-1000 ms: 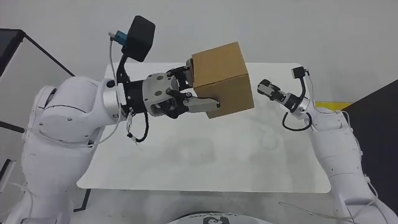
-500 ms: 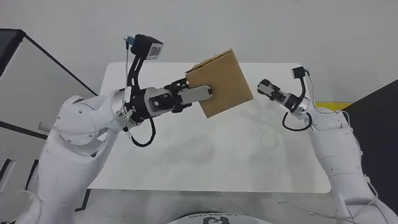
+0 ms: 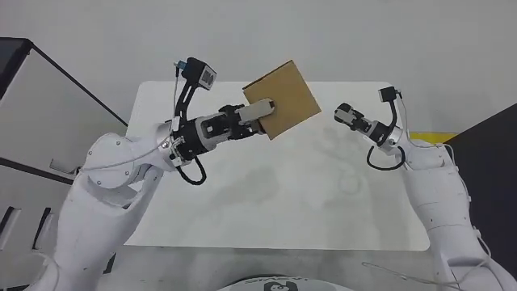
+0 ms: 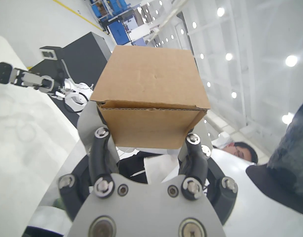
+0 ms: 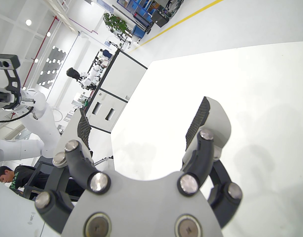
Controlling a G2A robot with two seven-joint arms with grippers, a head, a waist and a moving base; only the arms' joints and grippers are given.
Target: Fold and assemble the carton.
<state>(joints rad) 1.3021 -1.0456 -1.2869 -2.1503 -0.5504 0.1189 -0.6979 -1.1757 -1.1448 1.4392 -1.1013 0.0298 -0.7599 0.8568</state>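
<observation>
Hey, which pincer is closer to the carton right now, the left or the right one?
Left. The left pincer is shut on the carton, holding it above the table. The right pincer is open, apart from the carton on its opposite side.

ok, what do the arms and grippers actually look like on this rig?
The left arm and right arm have glossy white rounded shells, black wrist sections and looping black cables. Each wrist carries a camera on a black bracket. The left gripper and right gripper match: grey metal base plate, black curved links with silver bolts, pale grey fingers lined with black ribbed pads.
</observation>
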